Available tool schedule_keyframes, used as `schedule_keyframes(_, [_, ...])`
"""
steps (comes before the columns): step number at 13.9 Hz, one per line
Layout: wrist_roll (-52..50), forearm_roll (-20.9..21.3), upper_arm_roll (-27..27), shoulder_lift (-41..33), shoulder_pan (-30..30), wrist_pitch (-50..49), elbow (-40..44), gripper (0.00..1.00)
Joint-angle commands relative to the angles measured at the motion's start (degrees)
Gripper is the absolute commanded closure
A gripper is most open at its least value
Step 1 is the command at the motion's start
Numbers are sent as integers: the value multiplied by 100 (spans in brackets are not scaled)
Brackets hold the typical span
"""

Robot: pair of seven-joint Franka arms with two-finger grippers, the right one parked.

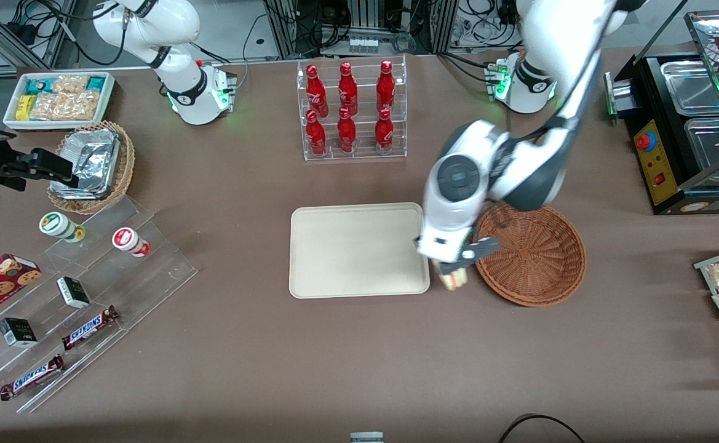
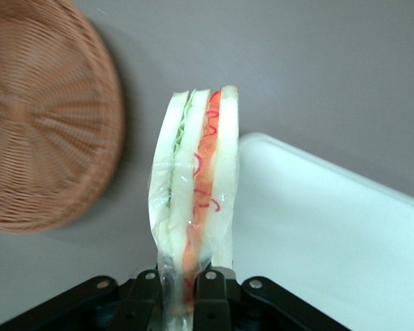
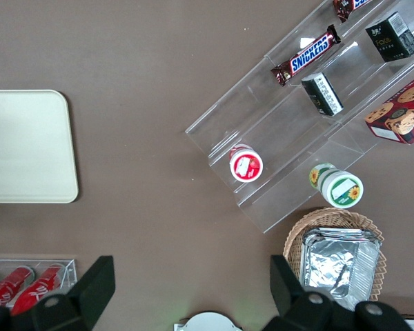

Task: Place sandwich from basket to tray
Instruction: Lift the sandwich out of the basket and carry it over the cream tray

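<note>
End effector [image 1: 454, 266] clamped on wrapped sandwich [image 2: 196, 186] between basket [image 1: 534, 255] and tray [image 1: 359, 249]; fingertips partly hidden.

The left arm is reaching down from its base with the forearm sloping toward the front camera and the wrist pointing the gripper [image 1: 452, 266] straight down above the counter. The gripper [image 2: 181, 286] is clamping its two black fingers [image 2: 208, 293] tightly on the near end of the wrapped sandwich [image 2: 196, 193], which is sticking out beyond them. The sandwich [image 1: 452, 278] is hanging just below the gripper.
</note>
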Motion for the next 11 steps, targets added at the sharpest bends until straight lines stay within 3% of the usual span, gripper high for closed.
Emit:
schedule_keyframes(1, [25, 96, 54, 507, -473, 57, 533, 100])
schedule_keyframes(8, [86, 140, 54, 947, -1238, 831, 543, 100])
schedule_keyframes(11, [587, 78, 54, 1097, -1371, 955, 543, 100])
